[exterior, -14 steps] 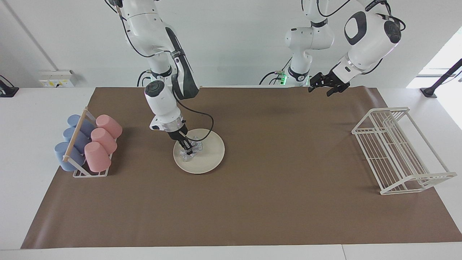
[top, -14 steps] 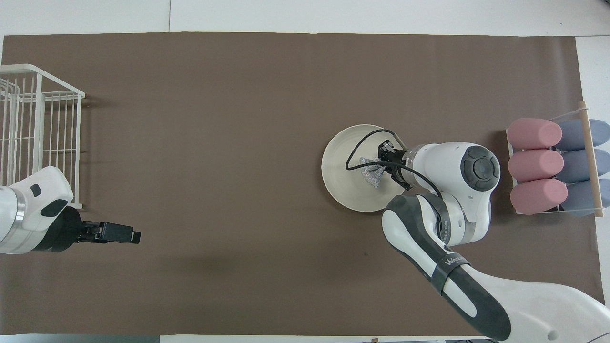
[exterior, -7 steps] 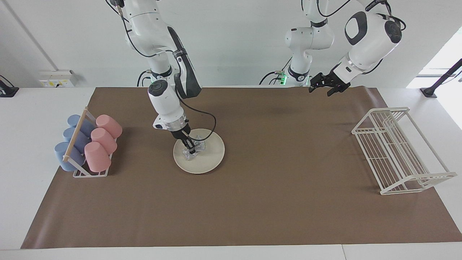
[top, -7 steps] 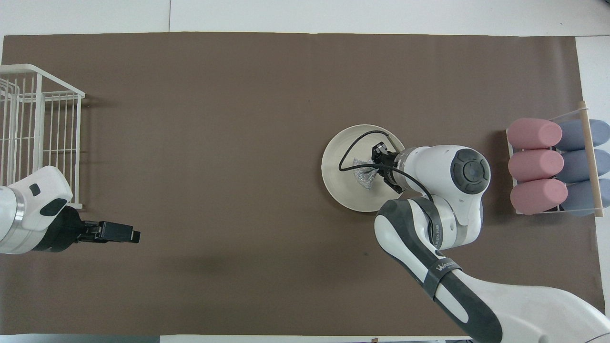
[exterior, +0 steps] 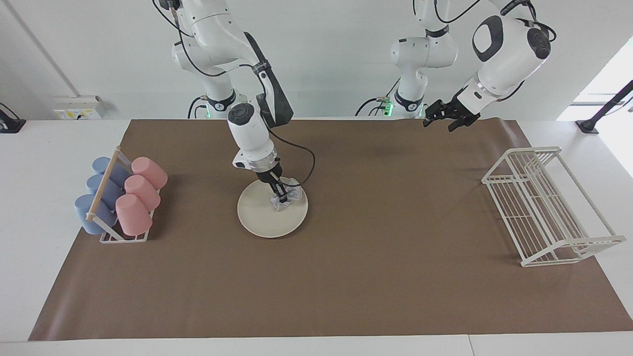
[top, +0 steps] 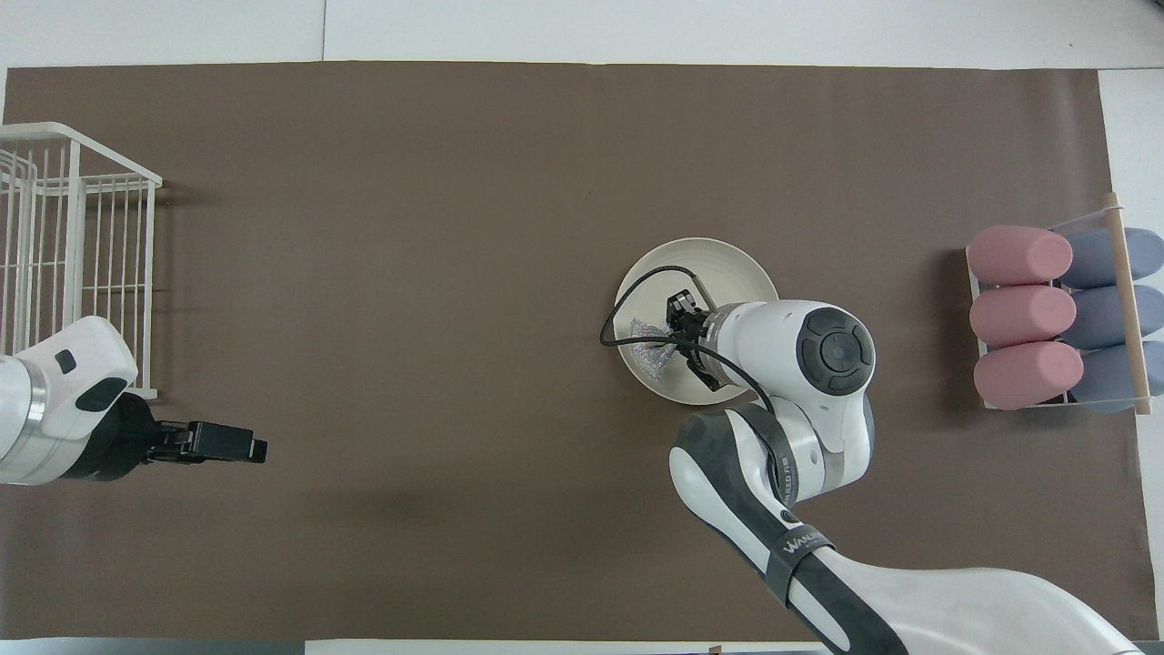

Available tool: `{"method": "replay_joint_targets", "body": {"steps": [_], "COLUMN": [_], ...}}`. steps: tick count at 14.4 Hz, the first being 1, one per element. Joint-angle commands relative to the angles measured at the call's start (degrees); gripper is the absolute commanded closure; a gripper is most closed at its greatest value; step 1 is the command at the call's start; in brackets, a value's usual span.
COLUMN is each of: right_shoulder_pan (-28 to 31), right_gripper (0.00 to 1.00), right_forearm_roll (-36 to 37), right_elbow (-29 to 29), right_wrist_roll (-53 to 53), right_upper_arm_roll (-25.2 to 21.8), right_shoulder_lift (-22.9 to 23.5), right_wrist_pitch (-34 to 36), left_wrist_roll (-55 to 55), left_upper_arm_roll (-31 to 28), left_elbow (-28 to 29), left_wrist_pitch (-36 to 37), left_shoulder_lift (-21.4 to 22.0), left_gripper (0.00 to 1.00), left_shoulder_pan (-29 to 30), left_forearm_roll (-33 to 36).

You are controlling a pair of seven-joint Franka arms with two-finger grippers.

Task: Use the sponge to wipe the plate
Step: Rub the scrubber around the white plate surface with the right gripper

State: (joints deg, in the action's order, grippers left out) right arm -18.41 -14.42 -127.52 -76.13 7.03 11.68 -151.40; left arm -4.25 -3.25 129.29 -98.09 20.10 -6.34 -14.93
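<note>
The right hand is clamped on the sponge and presses it onto the plate, which lies on the brown mat toward the right arm's end of the bench, about midway between the robots' edge and the opposite long edge. Over the last second the hand has dragged the sponge across the plate, from about the middle to the rim that faces the middle of the bench; in the overhead view the sponge now sits right at that rim of the plate. The plate itself has not shifted on the mat. By my judgement this is one wiping stroke carried from the middle to the rim, so the wiping is well under way; the next stroke probably has to turn back toward the cup rack, since going on would push the sponge off the rim onto the mat. The left hand, its fingers apart and holding nothing, waits in the air over the mat's robot-side edge, close to the wire rack.
</note>
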Motion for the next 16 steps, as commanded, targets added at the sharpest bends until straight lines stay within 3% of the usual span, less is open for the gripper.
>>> {"method": "replay_joint_targets", "body": {"steps": [1, 8, 12, 14, 16], "right_shoulder_pan": [-0.48, -4.08, -3.82, -3.82, -4.09], "right_gripper": [1.0, 1.0, 1.0, 1.0, 1.0], "right_forearm_roll": [-0.87, 0.18, 1.93, 4.12, 6.15], "right_elbow": [1.29, 15.09, 21.42, 25.28, 26.01], "right_wrist_roll": [-1.56, -18.52, -20.46, -24.22, -26.52], "right_upper_arm_roll": [0.26, 0.09, -0.09, 0.0, 0.35], "right_shoulder_lift": [-0.69, -9.03, -16.5, -17.04, -17.04], "right_wrist_pitch": [1.35, 23.84, 36.75, 42.82, 44.52], "left_wrist_roll": [0.82, 4.42, 4.6, 4.51, 4.6], "left_upper_arm_roll": [0.52, 0.79, 0.7, 0.7, 1.05], "left_elbow": [-0.88, -0.79, -0.62, 0.26, 1.13], "left_wrist_pitch": [-0.52, -0.7, -0.7, -1.05, -2.36], "left_shoulder_lift": [-0.68, -0.68, -0.68, -0.41, 0.11], "left_gripper": [0.0, 0.0, 0.0, 0.0, 0.0], "left_shoulder_pan": [0.72, 0.72, 0.9, 0.37, -0.68], "left_forearm_roll": [0.96, -0.17, -19.99, -32.38, -43.46]}}
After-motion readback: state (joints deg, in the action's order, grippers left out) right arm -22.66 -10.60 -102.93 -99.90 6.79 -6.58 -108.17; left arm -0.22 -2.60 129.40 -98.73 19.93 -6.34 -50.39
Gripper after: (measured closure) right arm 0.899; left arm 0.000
